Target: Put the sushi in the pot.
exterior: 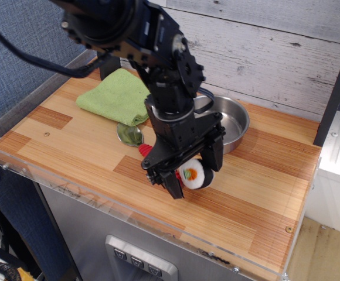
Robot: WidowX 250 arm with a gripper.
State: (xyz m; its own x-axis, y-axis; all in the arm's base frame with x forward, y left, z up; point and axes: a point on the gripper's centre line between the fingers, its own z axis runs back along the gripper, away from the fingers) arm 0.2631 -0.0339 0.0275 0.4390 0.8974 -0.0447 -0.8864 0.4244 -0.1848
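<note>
The sushi (pixel 194 174), a black roll with a white end and an orange-and-green centre, sits between my two black fingers near the front middle of the wooden board. My gripper (pixel 196 172) is open around it and is not holding it. The pot (pixel 233 121), a shallow shiny steel pan, stands behind and to the right of the gripper, partly hidden by the arm. It looks empty where I can see into it.
A metal spoon (pixel 130 134) with a red handle lies left of the gripper, its handle mostly hidden by the fingers. A green cloth (pixel 116 96) lies at the back left. A plank wall stands behind the board (pixel 258 193).
</note>
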